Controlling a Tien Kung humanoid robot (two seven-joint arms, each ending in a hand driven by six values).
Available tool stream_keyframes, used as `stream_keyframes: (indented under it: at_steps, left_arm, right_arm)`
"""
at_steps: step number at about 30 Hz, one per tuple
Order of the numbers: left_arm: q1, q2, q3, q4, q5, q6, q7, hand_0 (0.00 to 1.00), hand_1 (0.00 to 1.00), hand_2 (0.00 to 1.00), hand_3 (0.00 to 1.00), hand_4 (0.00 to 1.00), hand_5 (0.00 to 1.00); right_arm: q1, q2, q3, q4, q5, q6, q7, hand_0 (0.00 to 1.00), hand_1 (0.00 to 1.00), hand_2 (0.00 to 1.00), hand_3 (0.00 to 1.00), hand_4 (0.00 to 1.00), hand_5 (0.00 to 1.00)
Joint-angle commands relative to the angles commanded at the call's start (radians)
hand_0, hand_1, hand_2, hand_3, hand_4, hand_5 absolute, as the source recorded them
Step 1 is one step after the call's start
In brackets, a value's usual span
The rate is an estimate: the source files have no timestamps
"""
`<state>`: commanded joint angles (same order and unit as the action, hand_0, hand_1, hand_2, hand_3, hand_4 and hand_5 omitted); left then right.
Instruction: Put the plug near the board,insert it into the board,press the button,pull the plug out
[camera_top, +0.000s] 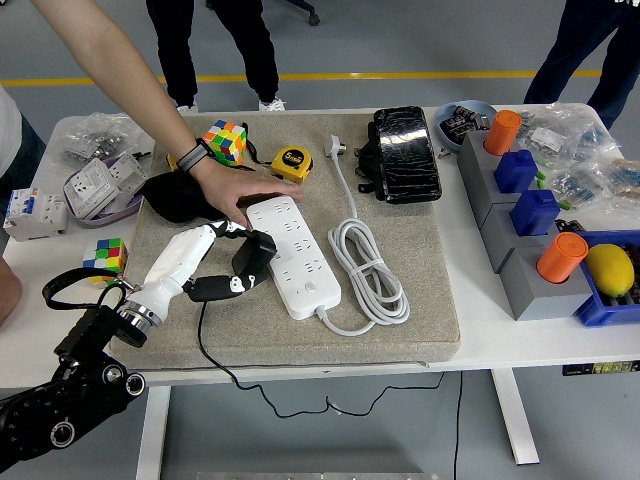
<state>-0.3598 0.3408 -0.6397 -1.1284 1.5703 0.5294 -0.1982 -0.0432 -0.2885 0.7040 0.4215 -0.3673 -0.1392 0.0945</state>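
Observation:
The white power strip (298, 255) lies on a grey mat (400, 330), with its coiled white cable (367, 270) to its right. A person's hand (235, 190) presses on the strip's far left end. The black plug (252, 256) stands tilted against the strip's left edge, and its black cable (205, 335) runs down over the table's near edge. My left hand (236, 231), white with black fingers, reaches in from the lower left. Its fingers are curled on the top of the plug. My right hand is not in view.
A black cloth (170, 195), a Rubik's cube (226, 140) and a yellow tape measure (291, 161) lie behind the strip. A black pouch (403, 152) is at the back centre. Grey blocks with blue and orange pegs (530, 215) stand right. A small cube (110, 254) sits left.

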Motion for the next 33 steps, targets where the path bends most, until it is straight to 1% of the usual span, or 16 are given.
stream_keyframes:
  at_steps: [11,16,33]
  left_arm:
    - [-0.007,-0.004,0.012,-0.005,0.006,-0.006,0.014,0.657,0.698,0.700,0.646,0.927,0.469]
    - [-0.019,-0.006,0.014,-0.014,0.006,-0.006,0.014,0.658,0.696,0.699,0.646,0.930,0.471]
    - [-0.048,-0.015,0.042,-0.021,0.017,-0.021,0.041,0.643,0.693,0.694,0.642,0.929,0.471]
  right_arm:
    - [-0.003,-0.001,0.000,0.000,0.002,-0.004,0.008,0.570,0.642,0.614,0.536,0.919,0.472]
    - [-0.001,0.000,0.000,0.000,0.002,-0.004,0.008,0.568,0.643,0.614,0.537,0.919,0.472]
    - [-0.002,-0.001,-0.002,0.000,0.003,-0.003,0.009,0.571,0.642,0.609,0.536,0.914,0.467]
